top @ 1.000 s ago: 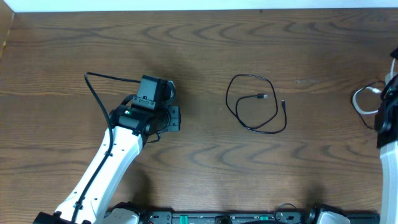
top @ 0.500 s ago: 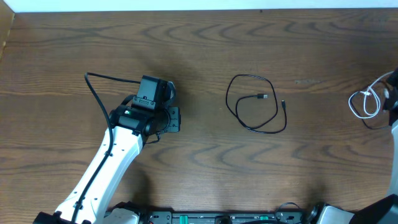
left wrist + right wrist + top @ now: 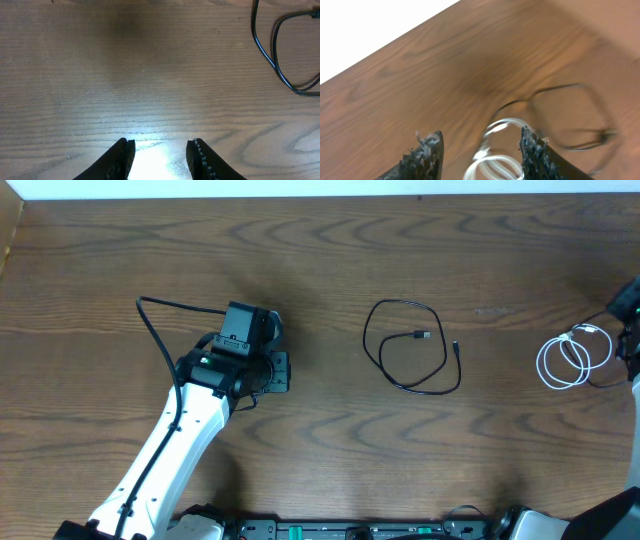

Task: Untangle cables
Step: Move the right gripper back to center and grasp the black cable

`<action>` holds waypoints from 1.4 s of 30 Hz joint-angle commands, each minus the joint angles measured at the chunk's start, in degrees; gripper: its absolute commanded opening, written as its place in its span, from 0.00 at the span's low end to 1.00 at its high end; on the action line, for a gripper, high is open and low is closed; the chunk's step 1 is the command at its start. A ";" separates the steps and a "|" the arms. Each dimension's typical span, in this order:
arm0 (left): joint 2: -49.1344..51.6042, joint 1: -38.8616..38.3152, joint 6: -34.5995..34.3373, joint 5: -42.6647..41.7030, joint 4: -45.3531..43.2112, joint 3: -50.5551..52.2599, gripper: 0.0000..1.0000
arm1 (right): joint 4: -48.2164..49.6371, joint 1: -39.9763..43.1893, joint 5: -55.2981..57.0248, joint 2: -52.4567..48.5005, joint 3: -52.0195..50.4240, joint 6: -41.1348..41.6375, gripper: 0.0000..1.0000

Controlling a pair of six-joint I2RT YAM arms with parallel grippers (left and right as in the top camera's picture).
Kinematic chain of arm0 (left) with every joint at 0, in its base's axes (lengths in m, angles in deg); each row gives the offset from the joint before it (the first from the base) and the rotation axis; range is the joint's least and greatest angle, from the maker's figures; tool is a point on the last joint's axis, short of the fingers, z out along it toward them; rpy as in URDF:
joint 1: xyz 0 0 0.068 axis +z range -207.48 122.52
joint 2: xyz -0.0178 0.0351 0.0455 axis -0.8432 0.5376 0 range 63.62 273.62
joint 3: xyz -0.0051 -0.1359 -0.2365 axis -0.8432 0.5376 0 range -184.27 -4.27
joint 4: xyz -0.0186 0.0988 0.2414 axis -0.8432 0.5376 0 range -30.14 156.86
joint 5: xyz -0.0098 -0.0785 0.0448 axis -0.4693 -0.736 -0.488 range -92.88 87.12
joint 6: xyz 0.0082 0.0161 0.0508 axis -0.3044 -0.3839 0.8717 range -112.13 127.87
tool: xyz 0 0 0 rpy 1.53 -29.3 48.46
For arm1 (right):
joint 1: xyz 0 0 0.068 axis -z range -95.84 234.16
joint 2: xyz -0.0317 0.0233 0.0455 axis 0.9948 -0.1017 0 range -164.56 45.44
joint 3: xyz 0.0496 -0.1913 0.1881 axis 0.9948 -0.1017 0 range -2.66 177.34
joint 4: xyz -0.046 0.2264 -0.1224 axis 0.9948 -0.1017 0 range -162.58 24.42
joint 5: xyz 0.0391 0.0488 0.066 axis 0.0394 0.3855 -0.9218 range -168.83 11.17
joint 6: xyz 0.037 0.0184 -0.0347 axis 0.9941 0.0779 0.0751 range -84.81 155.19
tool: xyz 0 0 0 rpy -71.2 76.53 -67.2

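white cable, black cable, brown wood-grain table

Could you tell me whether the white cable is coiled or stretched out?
Coiled: the white cable forms overlapping loops, lying over part of a black cable.

desk: brown wood with a bold dark grain, smooth with a satin finish. In the left wrist view a patch of light shines off it.
black cable: thin, smooth sheath that looks like plastic or rubber, with a faint sheen.
white cable: smooth, plastic-looking and fairly glossy. It is too blurred in the right wrist view to tell more.
left end effector: black and matt, with fine ribs on the inner face of the fingers.
right end effector: black and matt. The finger surfaces look rough and pitted, with frayed specks at one tip.
left arm: white shell of smooth, glossy plastic, with a black matt housing at the wrist.
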 commanded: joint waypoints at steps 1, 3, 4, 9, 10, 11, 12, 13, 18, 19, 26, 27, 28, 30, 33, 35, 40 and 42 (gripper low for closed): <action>-0.11 0.17 -0.55 0.35 0.20 -0.50 0.39 | -2.80 -1.68 -16.96 -1.18 0.35 -0.79 0.46; -0.11 0.17 -0.57 0.33 0.20 -0.50 0.39 | -4.09 -2.84 -22.53 -2.05 0.33 -3.63 0.43; -0.11 0.17 -0.55 0.35 0.20 -0.50 0.39 | -4.87 -3.63 -24.50 -2.75 0.33 -4.72 0.41; -0.11 0.17 -0.55 0.33 0.20 -0.50 0.39 | -11.96 -9.79 -24.68 -8.37 0.33 -10.49 0.39; -0.11 0.17 -0.55 0.35 0.20 -0.50 0.39 | -13.60 -11.13 -23.78 -9.92 0.33 -10.56 0.39; -0.11 0.17 -0.57 0.33 0.17 -0.50 0.39 | -14.86 -12.26 -23.19 -11.21 0.33 -10.56 0.39; -0.11 0.17 -0.57 0.33 0.20 -0.50 0.39 | -16.11 -13.51 -23.10 -12.61 0.33 -10.58 0.39; -0.11 0.17 -0.55 0.33 0.20 -0.50 0.39 | -16.74 -14.49 -23.21 -13.68 0.33 -10.58 0.38; -0.11 0.17 -0.57 0.33 0.20 -0.50 0.39 | -18.69 -21.51 -23.26 -16.83 0.33 -12.28 0.42; -0.11 0.17 -0.55 0.33 0.20 -0.50 0.39 | -18.91 -23.89 -23.23 -16.83 0.33 -14.34 0.46; -0.11 0.17 -0.57 0.35 0.20 -0.50 0.39 | -20.57 -36.79 -20.04 -17.94 0.33 -26.49 0.52; -0.11 0.17 -0.55 0.33 0.20 -0.50 0.39 | -20.50 -38.27 -18.47 -18.29 0.33 -27.54 0.52; -0.11 0.17 -0.55 0.35 0.22 -0.50 0.39 | -20.28 -39.98 -16.70 -18.93 0.33 -28.74 0.52; -0.11 0.17 -0.55 0.33 0.24 -0.50 0.39 | -19.82 -42.71 -14.36 -20.13 0.33 -30.34 0.50; -0.11 0.17 -0.55 0.35 0.22 -0.50 0.39 | -19.74 -46.10 -14.16 -22.10 0.33 -32.68 0.49; -0.11 0.17 -0.57 0.35 0.24 -0.50 0.39 | -19.74 -48.09 -14.16 -23.76 0.33 -33.07 0.50; -0.11 0.17 -0.55 0.35 0.22 -0.50 0.39 | -20.00 -51.19 -13.77 -26.47 0.33 -33.03 0.50; -0.11 0.17 -0.55 0.35 0.20 -0.50 0.39 | -20.17 -52.04 -11.52 -27.06 0.31 -32.72 0.47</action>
